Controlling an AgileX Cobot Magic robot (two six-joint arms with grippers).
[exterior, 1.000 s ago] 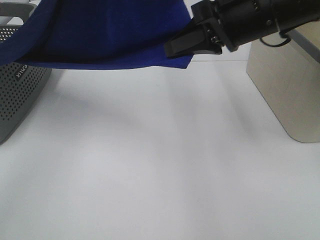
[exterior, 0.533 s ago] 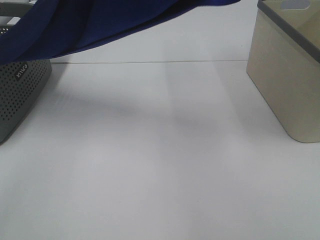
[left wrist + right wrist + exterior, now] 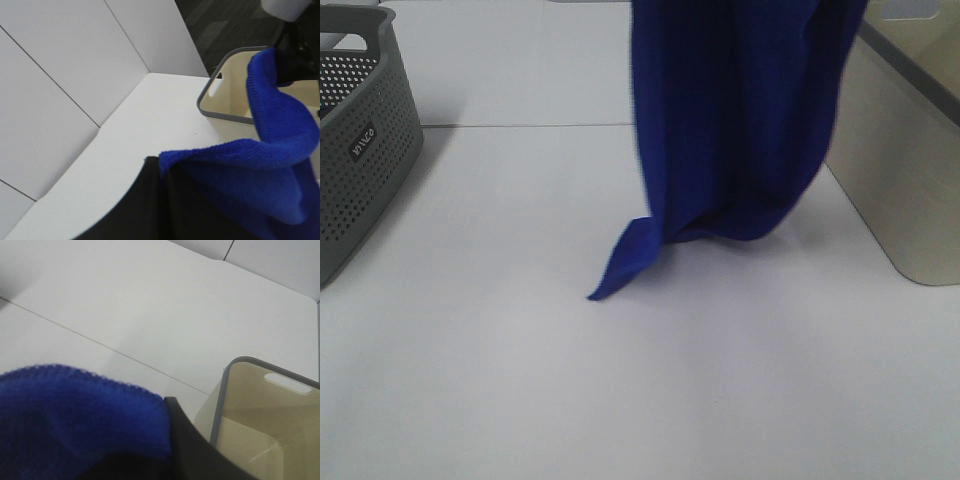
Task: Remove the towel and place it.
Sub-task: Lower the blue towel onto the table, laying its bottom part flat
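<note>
The royal-blue towel hangs down from above the exterior view, between the middle and the right. Its lower folds and one corner hang above the white table. Both grippers are above the exterior view's top edge. In the left wrist view my left gripper is shut on the towel's top edge, with a black finger under the cloth. The right gripper's black body holds the far end. In the right wrist view my right gripper is shut on the towel, beside a black finger.
A dark grey perforated basket stands at the left edge of the table. A beige basket with a grey rim stands at the right, just behind the hanging towel; it also shows in the left wrist view and the right wrist view.
The towel was draped across the top left over the grey basket. It now hangs upright at middle right, with a corner above the table. The right gripper rose out of view.
</note>
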